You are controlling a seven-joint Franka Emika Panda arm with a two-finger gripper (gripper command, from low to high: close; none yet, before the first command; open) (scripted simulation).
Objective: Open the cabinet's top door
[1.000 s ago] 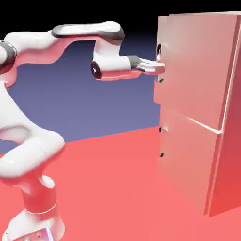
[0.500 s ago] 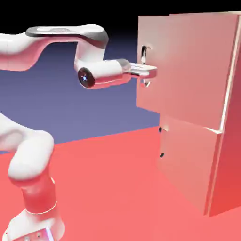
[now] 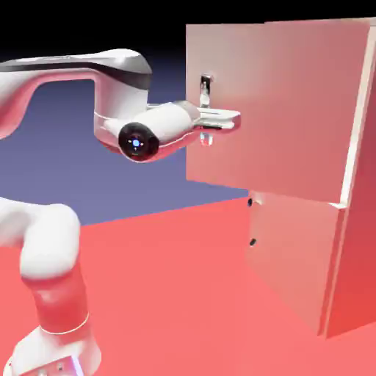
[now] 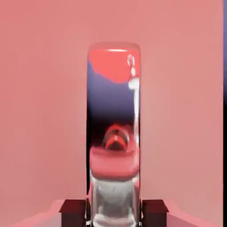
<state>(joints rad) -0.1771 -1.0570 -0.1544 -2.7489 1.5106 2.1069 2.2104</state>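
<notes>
The upper door [image 3: 279, 110] stands open on the tall cabinet [image 3: 363, 242], the lower one [image 3: 294, 250] closed.

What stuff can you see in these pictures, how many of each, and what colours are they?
cabinet: 1, pinkish-tan, at the exterior view's right
top door: 1, pinkish-tan, swung open from the cabinet
top door's handle: 1, shiny and mirror-like, between the finger tips
lower door: 1, pinkish-tan, below the top door, closed
lower door's handle studs: 2, dark, near its left edge
floor: 1, red, under everything
backdrop: 1, blue-violet, behind, black at the top
robot arm: 1, white with dark parts, at the left
gripper: 1, with 2 finger tips, dark in the hand view, shut on the handle
</notes>
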